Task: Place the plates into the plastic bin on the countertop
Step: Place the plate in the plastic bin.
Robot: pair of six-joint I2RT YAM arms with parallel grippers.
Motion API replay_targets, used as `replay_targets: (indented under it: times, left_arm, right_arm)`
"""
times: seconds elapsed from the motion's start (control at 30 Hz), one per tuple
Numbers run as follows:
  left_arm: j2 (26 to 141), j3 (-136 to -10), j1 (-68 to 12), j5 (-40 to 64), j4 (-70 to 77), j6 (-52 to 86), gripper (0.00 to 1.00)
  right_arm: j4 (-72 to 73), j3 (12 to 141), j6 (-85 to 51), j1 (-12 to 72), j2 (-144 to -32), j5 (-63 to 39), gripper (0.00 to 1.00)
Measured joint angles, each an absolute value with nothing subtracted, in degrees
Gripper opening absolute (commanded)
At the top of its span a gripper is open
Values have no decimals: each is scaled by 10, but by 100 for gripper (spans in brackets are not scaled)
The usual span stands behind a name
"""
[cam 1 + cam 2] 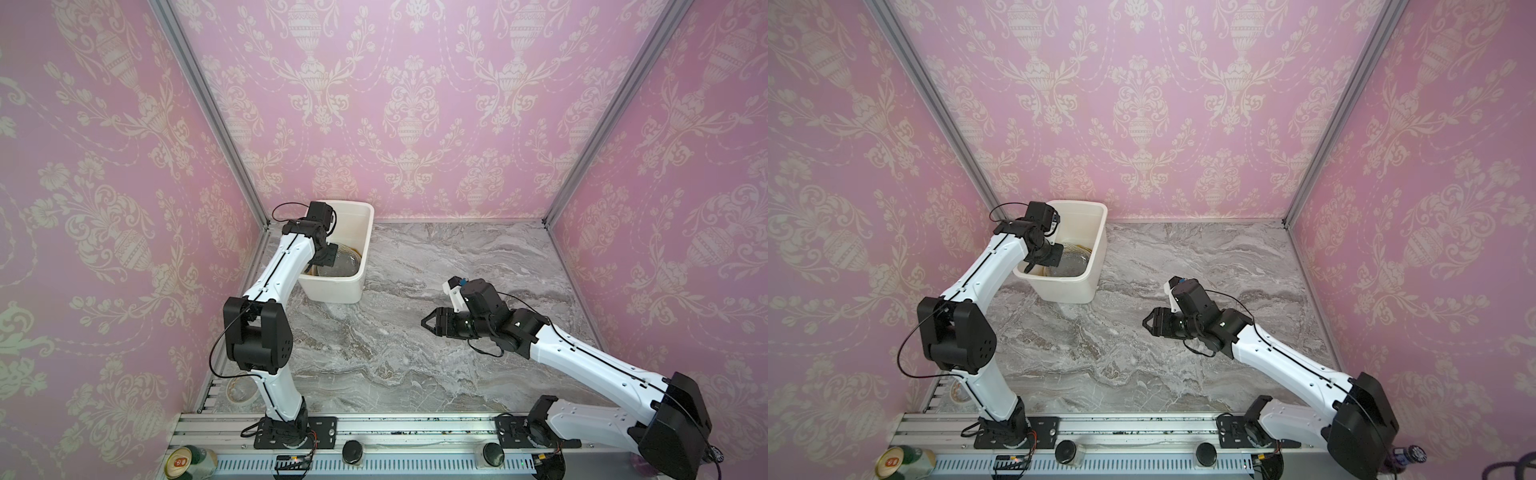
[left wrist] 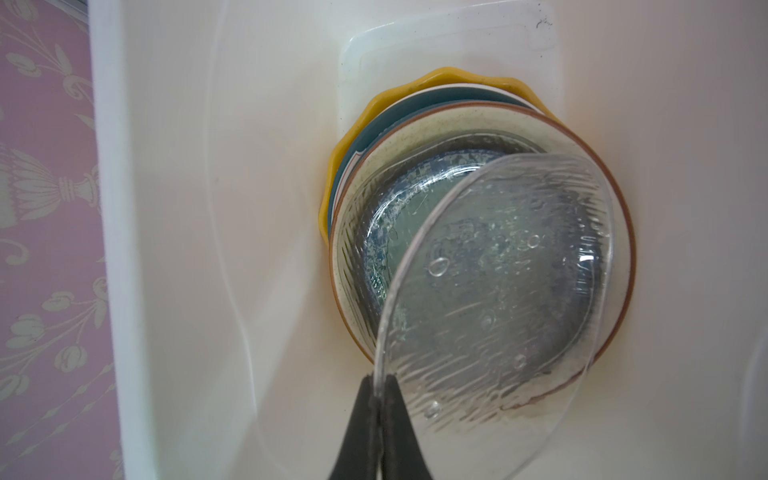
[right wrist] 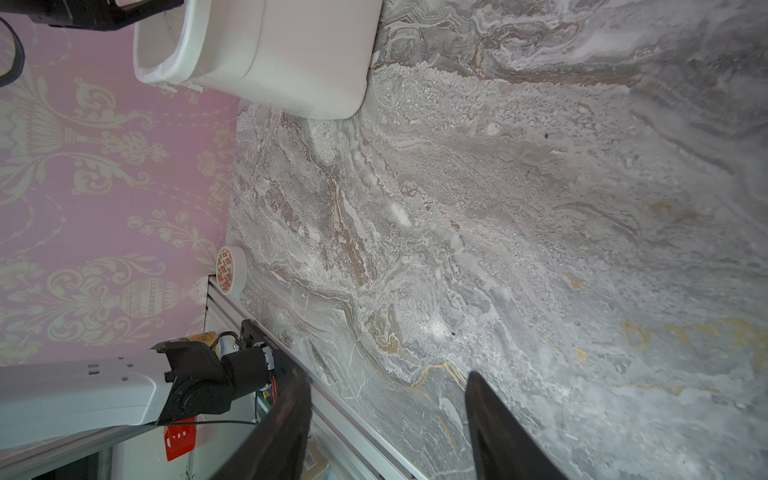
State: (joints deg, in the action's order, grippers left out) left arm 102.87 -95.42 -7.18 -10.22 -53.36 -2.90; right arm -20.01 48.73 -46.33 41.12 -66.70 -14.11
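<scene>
Bin (image 1: 332,289): at the far left corner of the surface (image 1: 415,353); holds a nested stack, yellow plate (image 2: 374,104) lowest seen, cream plate (image 2: 415,137) above.
Clear plate (image 2: 498,311): tilted over the stack inside the bin; likely stiff, slick, breakable; edge hold suits.
Left pincer (image 2: 379,382): clamped on its rim.
Right pincer (image 3: 388,376): half open, empty.

The grey marbled countertop (image 1: 395,353) carries the white plastic bin (image 1: 332,291) at its far left corner.
</scene>
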Motion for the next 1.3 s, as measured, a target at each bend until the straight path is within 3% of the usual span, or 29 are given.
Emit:
replay_targets:
  times: [0.43,0.7,1.03,1.13,1.3]
  left_arm:
    - [1039,-952,-69,-133,-534,-16,6]
    - [1049,-951,-69,-143,-538,-7,24]
    - [1054,-950,-69,-144,-541,-5,28]
    - [1054,-950,-69,-145,-541,-3,35]
    - [1050,-948,-69,-145,-538,8,60]
  right_arm:
    - [-201,487,-463,406,-665,-135,60]
    - [-200,487,-463,406,-665,-135,60]
    - [-200,480,-463,405,-657,-135,60]
    - [-200,480,-463,405,-657,-135,60]
    - [-201,480,-463,405,-657,-135,62]
